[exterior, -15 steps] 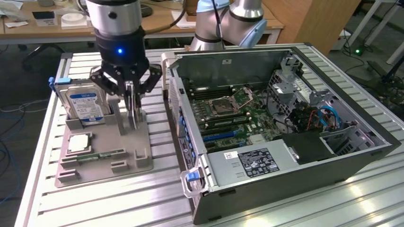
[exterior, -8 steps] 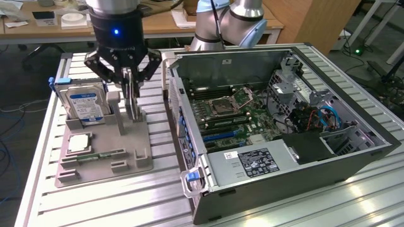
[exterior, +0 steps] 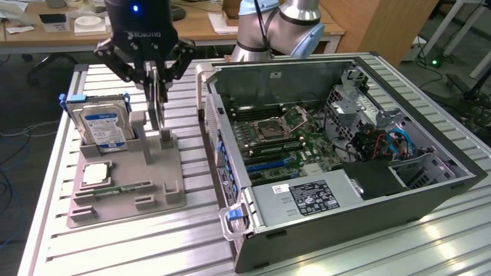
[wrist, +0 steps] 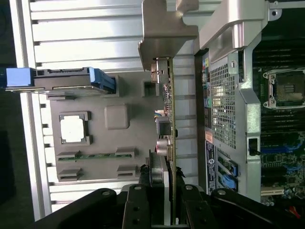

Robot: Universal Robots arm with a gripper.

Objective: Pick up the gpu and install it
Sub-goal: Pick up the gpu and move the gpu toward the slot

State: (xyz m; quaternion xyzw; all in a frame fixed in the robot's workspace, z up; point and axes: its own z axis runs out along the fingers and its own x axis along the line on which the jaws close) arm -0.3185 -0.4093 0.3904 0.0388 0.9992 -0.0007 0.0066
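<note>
Closest to the wrist camera, the black gripper (wrist: 164, 187) has a finger on each side of the gpu (wrist: 170, 112). As far as we can judge, it is closed on the card's upper edge. The card is edge-on to this camera, with its metal bracket at the far end.

In the exterior view the gripper (exterior: 157, 72) hangs straight down over the gpu (exterior: 158, 109). The card hangs upright in the gripper, lifted out of the grey holder (exterior: 153, 198) on the desk (exterior: 138, 244). Its lower edge is in the air, clear of the slot. The hard drive (exterior: 103, 123) stands just beside it on the exterior view's left, and a processor chip (exterior: 96, 172) and a memory stick (exterior: 123, 188) lie nearer that camera.

We judge this to be the carrying step: the card is grasped and lifted out of the holder. The open computer case (exterior: 429, 192) lies on the exterior view's right, motherboard (exterior: 284, 138) exposed and no card fitted.

The next move calls for carrying the thin board over to the open case, so that it does not knock the hard drive. It also needs a grip firm enough to keep the card from tilting.
</note>
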